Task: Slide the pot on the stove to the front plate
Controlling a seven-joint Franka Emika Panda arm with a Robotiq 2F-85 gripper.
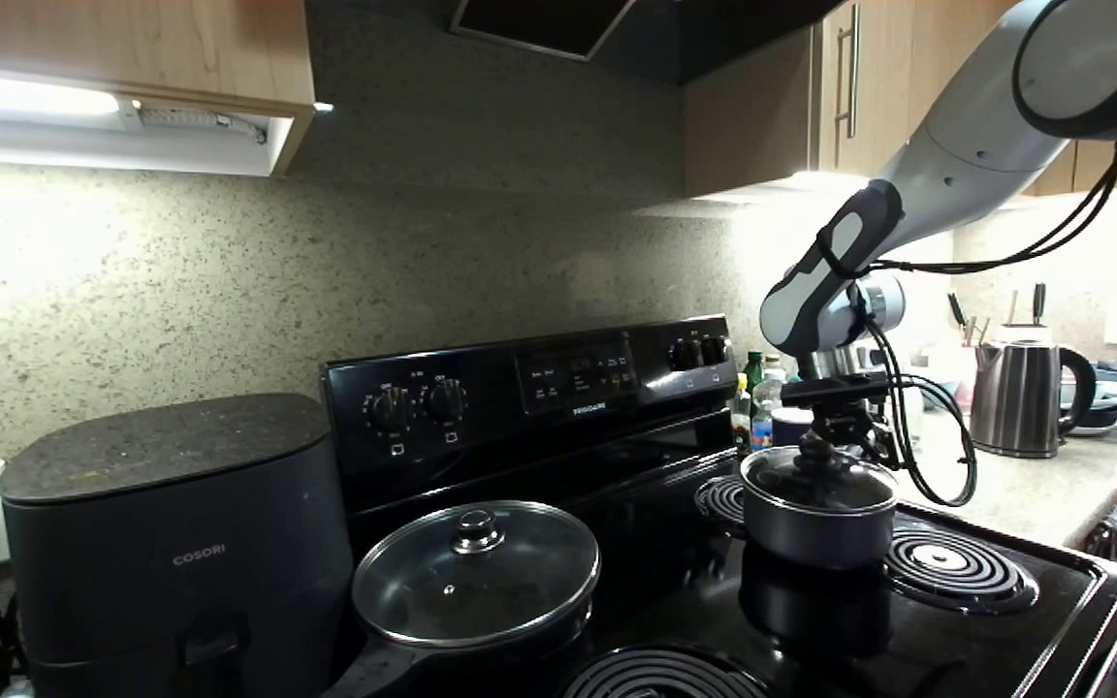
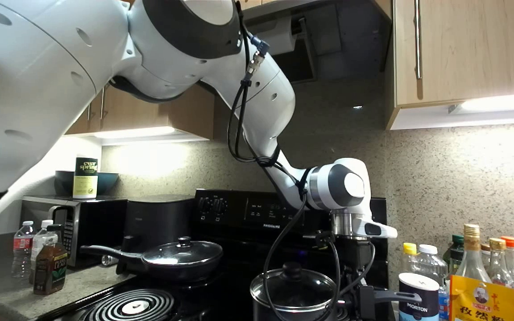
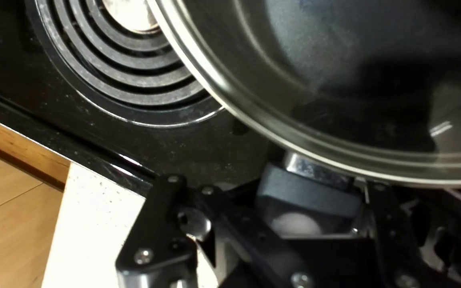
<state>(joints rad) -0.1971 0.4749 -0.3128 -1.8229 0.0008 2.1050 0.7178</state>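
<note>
Stove [image 1: 660, 574] reads FRIGIDAIRE; grey appliance [image 1: 180, 528], COSORI; canister [image 2: 423, 310], MORTON.

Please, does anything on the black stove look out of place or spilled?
Yes, out of place: the small dark grey metal saucepan is between the black rear coil burner and the black spiral front burner, centred on neither; perhaps its slide is unfinished. I see no obvious spill.

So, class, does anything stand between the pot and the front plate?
Nothing visible does: in an exterior view, the pot appears right beside the front plate. A cable hangs nearby, but how close to the pot's path is unclear.
</note>
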